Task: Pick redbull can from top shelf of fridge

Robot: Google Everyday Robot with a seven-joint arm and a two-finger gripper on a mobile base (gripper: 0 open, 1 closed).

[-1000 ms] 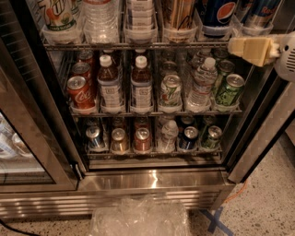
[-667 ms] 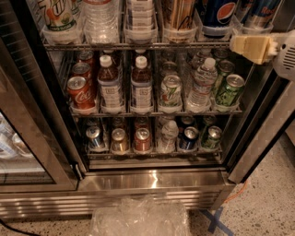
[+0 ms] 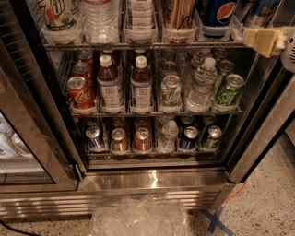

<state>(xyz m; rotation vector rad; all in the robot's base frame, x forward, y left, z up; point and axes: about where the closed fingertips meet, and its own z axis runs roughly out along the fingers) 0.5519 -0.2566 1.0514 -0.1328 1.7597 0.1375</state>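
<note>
The fridge (image 3: 152, 182) stands open in front of me. Its top shelf (image 3: 138, 45) runs along the top of the view, fronted by clear cup trays. The redbull can (image 3: 261, 11) stands at the shelf's far right, blue and silver with a touch of red, its top cut off by the frame. My gripper (image 3: 262, 41) shows as a beige pad with a pale body at the right edge. It hangs just below and slightly right of the redbull can, at the shelf's front edge, not touching the can.
A Pepsi can (image 3: 216, 14) stands left of the redbull can, then a tan can (image 3: 177, 16) and water bottles (image 3: 99, 18). The middle rack holds Coke cans (image 3: 79, 92), bottles and green cans (image 3: 229, 90). Crumpled clear plastic (image 3: 138, 219) lies on the floor. The fridge's right frame (image 3: 262, 133) is close to the gripper.
The gripper has shifted slightly right and up, closer to the redbull can. Nothing on the shelves has moved.
</note>
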